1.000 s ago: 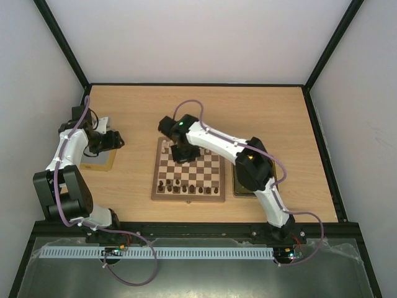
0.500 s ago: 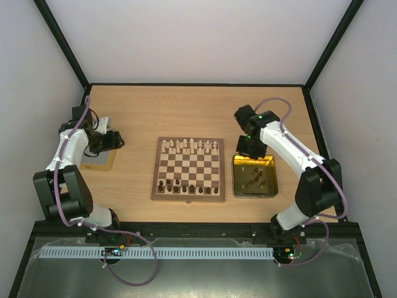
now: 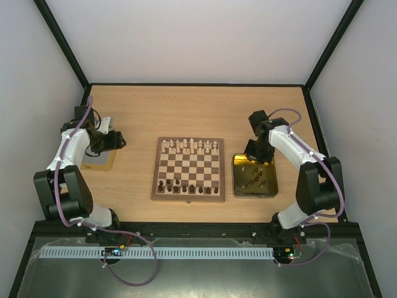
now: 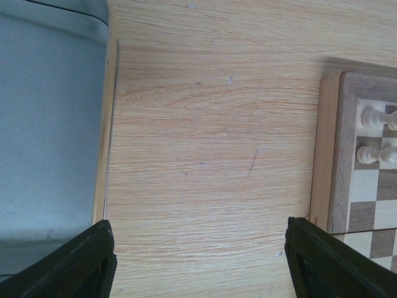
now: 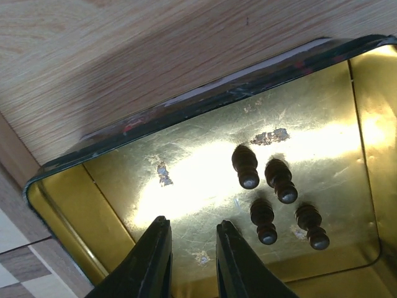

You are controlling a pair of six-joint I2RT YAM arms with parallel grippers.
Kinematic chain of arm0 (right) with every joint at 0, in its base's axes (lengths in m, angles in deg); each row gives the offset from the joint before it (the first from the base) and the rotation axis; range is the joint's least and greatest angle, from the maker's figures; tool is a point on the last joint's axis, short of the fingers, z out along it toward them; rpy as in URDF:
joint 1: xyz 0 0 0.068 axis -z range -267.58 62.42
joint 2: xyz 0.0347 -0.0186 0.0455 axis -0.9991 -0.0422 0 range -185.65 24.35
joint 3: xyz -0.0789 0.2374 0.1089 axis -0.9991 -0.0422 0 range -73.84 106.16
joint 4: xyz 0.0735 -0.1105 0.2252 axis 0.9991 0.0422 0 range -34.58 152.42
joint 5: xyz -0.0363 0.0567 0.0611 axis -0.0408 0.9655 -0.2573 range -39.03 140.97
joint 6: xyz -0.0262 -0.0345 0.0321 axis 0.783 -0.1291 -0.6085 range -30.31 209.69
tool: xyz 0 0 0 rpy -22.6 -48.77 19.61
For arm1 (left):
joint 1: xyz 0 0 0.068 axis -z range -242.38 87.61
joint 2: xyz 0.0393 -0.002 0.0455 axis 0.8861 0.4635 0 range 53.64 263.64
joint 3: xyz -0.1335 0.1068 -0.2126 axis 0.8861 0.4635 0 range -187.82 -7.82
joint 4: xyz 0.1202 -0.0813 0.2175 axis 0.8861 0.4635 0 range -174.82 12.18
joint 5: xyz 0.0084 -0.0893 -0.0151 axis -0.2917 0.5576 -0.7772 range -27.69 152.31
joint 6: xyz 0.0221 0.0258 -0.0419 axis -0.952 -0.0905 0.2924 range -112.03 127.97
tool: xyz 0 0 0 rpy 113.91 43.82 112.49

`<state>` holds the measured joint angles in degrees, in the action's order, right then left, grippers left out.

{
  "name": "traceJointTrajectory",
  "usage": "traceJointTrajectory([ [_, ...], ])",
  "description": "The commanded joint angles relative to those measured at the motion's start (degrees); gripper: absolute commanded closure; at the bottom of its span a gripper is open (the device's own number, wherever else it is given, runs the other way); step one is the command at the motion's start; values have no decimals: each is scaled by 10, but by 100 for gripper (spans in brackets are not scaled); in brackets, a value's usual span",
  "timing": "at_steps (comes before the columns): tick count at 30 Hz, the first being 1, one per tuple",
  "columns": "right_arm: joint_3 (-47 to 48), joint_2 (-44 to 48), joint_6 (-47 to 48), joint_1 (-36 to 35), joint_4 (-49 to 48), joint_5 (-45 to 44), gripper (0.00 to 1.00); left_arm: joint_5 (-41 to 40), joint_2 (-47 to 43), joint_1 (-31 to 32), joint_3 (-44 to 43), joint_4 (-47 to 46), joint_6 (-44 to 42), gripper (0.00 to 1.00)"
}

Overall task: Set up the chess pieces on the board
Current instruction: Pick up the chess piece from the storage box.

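Top external view: square chequered board mid-table, brown-bordered, pale chess pieces lined along the far side, dark chess pieces along the near side, too small to count. Right wrist view: five more dark men lying loose in the gold tray just right of the board. Above that tray, right gripper narrowly parted, pinching nothing. Left gripper spread wide over bare wood between grey slab and the board's border

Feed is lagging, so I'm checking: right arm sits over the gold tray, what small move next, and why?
Probably open the right pincer wider and lower it onto the nearest dark piece: its jaws stand narrow and empty above the gold tray, where five dark pieces lie.
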<state>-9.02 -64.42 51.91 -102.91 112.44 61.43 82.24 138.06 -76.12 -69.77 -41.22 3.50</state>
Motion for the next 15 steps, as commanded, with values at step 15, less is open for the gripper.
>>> traceJointTrajectory([
  [15, -59, -24, 35, 45, -26, 18, 81, -1, 7, 1, 3, 3, 4, 25],
])
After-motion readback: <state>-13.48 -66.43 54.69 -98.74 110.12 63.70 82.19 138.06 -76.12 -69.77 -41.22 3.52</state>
